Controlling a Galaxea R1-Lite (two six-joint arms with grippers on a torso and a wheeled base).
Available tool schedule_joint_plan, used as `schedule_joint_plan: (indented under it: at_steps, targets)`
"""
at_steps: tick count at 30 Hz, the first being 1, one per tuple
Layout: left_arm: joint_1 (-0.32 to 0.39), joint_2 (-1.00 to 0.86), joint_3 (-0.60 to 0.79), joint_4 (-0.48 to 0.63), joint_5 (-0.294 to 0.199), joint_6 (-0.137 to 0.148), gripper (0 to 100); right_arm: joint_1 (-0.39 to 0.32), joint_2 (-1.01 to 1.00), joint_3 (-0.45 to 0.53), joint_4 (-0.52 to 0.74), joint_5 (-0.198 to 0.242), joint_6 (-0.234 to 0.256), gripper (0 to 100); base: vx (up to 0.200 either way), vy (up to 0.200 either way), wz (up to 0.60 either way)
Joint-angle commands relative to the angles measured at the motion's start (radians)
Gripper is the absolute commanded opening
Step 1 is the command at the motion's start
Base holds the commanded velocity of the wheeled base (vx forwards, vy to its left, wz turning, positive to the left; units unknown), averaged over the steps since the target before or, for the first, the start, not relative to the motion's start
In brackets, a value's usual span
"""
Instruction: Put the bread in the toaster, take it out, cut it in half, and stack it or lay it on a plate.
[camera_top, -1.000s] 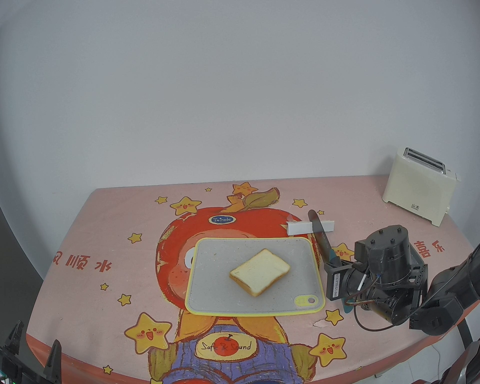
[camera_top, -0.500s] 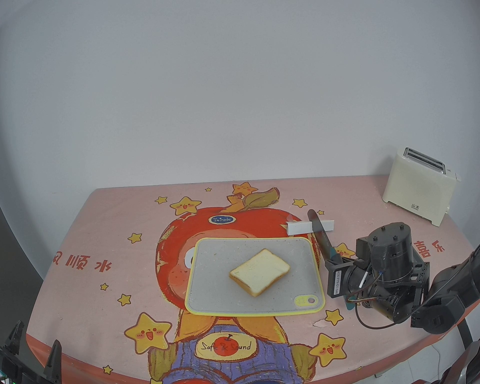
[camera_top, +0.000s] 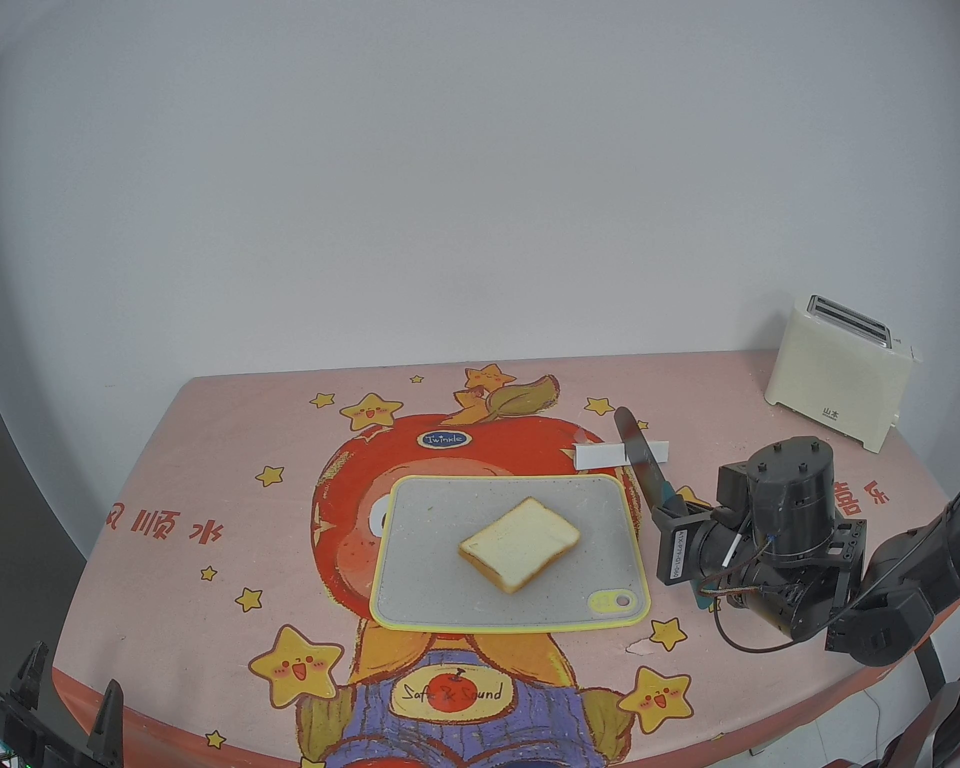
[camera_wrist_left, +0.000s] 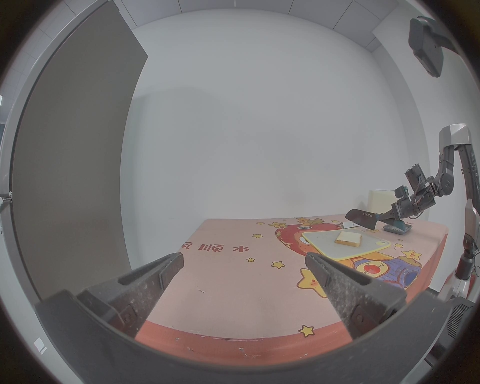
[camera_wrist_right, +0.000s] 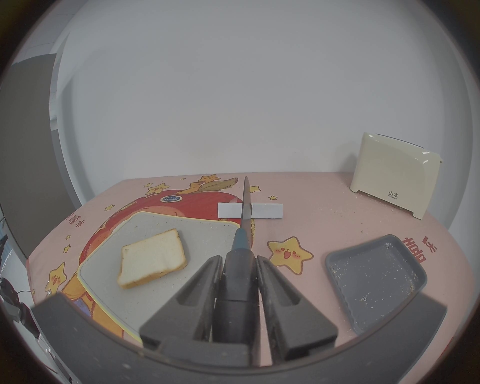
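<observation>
A slice of bread (camera_top: 520, 543) (camera_wrist_right: 152, 257) lies flat on the grey, yellow-rimmed cutting board (camera_top: 430, 560) (camera_wrist_right: 205, 240) at the table's middle. My right gripper (camera_top: 682, 545) (camera_wrist_right: 236, 262) is just off the board's right edge, shut on the handle of a knife (camera_top: 640, 462) (camera_wrist_right: 245, 202). The blade points away over a white block (camera_top: 600, 456) (camera_wrist_right: 227, 210) and hangs a little above the table. A cream toaster (camera_top: 840, 372) (camera_wrist_right: 395, 172) stands at the far right corner. A grey square plate (camera_wrist_right: 375, 280) lies beside the right gripper. My left gripper (camera_wrist_left: 245, 272) (camera_top: 60, 700) is open off the table's near left corner.
The table carries a pink printed cloth with a big apple picture (camera_top: 450, 450). A plain wall rises right behind it. The table's left half (camera_top: 240, 480) is bare cloth.
My right gripper has risen slightly with the knife and drifted a little right. The blade now tilts up over the white block. Bread and left gripper are unchanged.
</observation>
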Motion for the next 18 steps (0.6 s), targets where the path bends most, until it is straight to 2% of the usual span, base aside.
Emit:
schedule_joint_plan:
  at_steps: [1,14,18]
  targets:
    - [0.0,-0.016,0.018,-0.001,0.0,-0.001,100,0.004,-0.025,0.0,0.0,0.001,-0.001,0,0.0,0.0,0.0]
    - [0.0,-0.016,0.018,-0.001,0.0,0.001,100,-0.002,-0.067,0.002,0.003,0.001,-0.018,0,0.0,0.0,0.0]
    - [0.0,-0.016,0.018,0.0,0.0,-0.001,100,-0.014,-0.102,0.005,0.003,0.01,-0.041,0,0.0,0.0,0.0]
